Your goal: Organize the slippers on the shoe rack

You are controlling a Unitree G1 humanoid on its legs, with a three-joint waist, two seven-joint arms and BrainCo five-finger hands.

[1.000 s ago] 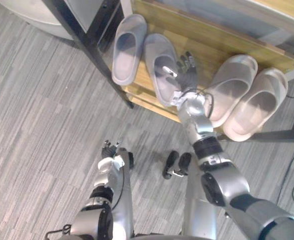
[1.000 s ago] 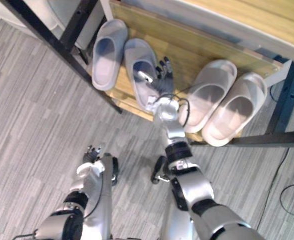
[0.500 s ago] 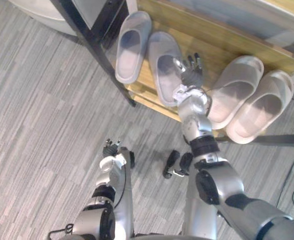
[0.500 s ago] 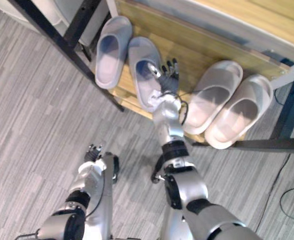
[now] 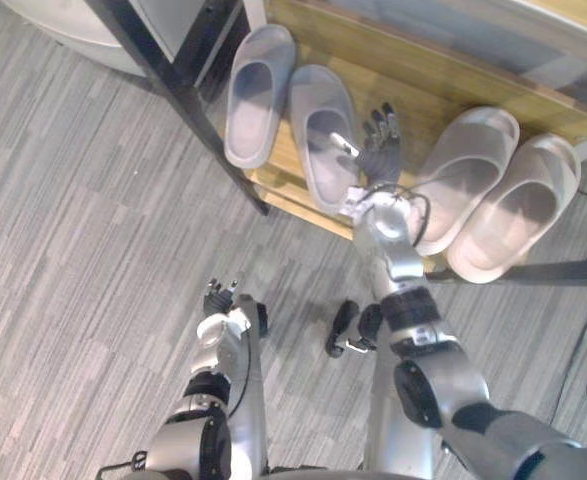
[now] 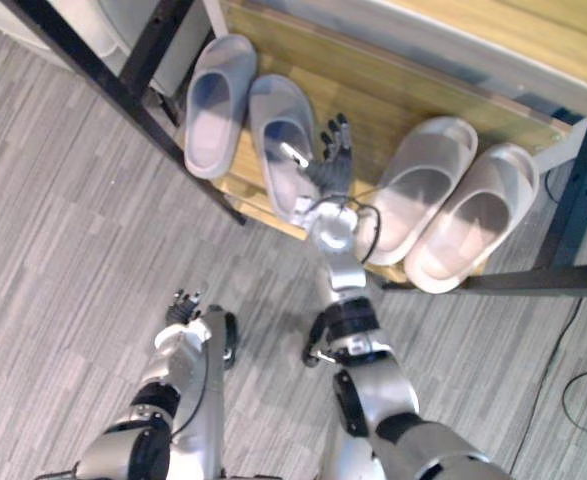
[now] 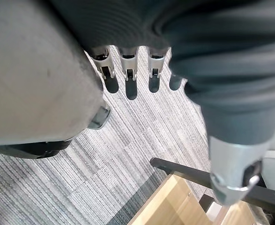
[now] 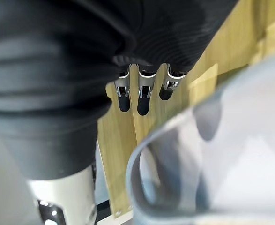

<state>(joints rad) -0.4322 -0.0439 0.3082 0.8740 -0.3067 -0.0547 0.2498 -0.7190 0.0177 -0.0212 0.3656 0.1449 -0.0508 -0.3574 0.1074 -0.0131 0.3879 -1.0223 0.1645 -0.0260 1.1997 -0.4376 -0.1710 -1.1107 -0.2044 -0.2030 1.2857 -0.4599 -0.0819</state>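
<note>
Right hand (image 5: 378,157) — beside grey slipper (image 5: 316,125)

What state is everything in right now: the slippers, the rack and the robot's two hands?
Shelf: holds four slippers.
Outer grey slipper: sole down on shelf.
Inner grey slipper: sole down, beside right hand.
Inner beige slipper: sole down.
Outer beige slipper: sole down.
Right hand: open, above shelf.
Left hand: open, low near floor.
</note>
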